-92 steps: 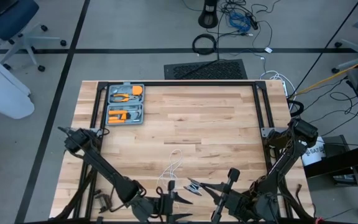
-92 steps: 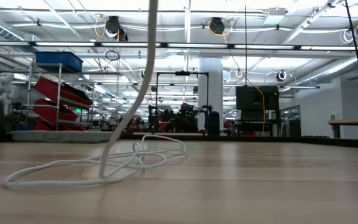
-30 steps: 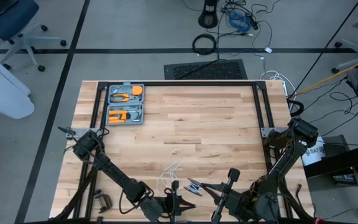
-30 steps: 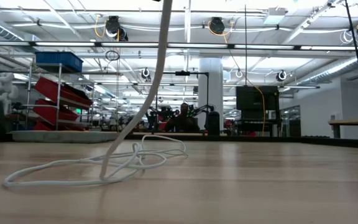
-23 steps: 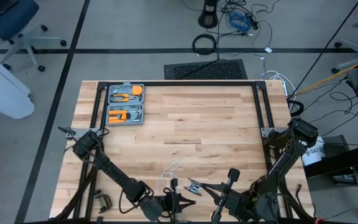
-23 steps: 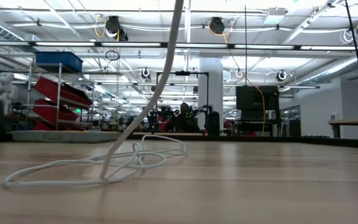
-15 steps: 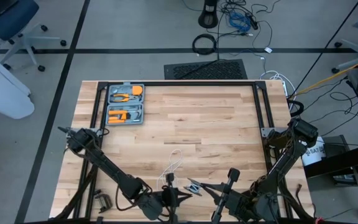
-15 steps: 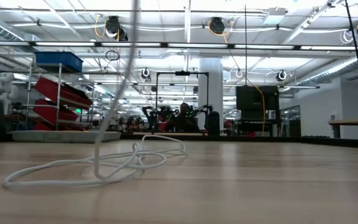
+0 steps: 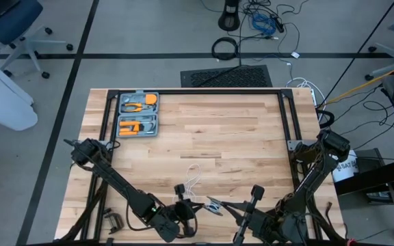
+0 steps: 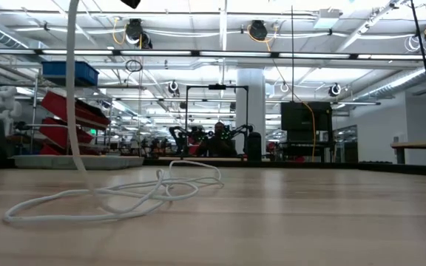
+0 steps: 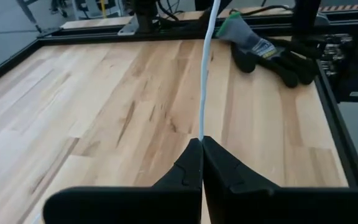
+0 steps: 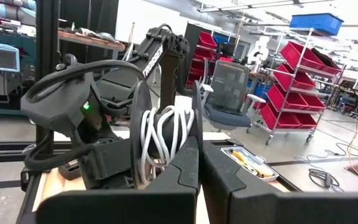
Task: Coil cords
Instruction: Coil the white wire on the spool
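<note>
Pinching thin white cord (image 11: pixel 204 74), left gripper (image 11: pixel 201 163) clamped above wooden table (image 11: pixel 104 87).

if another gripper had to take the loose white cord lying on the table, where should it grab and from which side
Probably best on the open loop of the white cord lying flat on the table, coming straight down with fingers across the strand. The left gripper already pinches a strand that rises slack from the pile, so avoid the tangled crossings beside it. The right gripper holds the reel.
</note>
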You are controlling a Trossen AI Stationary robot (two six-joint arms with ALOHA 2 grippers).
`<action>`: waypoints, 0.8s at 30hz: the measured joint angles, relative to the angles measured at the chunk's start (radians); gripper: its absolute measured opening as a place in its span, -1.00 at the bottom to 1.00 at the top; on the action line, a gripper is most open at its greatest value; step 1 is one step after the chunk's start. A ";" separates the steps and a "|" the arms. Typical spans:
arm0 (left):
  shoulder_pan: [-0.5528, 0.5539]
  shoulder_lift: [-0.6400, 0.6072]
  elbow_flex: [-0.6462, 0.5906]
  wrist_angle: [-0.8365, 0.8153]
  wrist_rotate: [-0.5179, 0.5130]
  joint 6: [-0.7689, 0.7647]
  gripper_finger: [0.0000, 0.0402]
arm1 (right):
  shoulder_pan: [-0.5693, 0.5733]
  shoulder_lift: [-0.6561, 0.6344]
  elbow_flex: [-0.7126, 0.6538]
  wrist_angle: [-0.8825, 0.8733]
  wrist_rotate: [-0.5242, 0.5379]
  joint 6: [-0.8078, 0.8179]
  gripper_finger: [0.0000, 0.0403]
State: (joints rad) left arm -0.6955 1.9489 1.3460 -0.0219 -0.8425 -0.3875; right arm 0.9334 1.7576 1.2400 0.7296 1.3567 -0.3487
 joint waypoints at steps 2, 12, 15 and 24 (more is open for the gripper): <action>-0.004 -0.013 0.000 -0.026 0.000 -0.003 -0.99 | 0.003 0.000 0.000 -0.001 0.000 0.004 -1.00; -0.057 -0.167 0.000 -0.213 -0.080 -0.079 -1.00 | 0.026 0.000 0.000 -0.002 -0.001 -0.003 -1.00; -0.075 -0.220 0.000 -0.245 -0.080 -0.079 -1.00 | 0.023 0.000 0.000 -0.038 -0.002 0.012 -1.00; -0.120 -0.377 0.000 -0.320 -0.135 -0.078 -1.00 | 0.022 0.000 0.000 -0.078 -0.031 0.042 -1.00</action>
State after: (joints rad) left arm -0.8159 1.5715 1.3460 -0.3416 -0.9776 -0.4651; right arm 0.9554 1.7573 1.2400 0.6517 1.3258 -0.3071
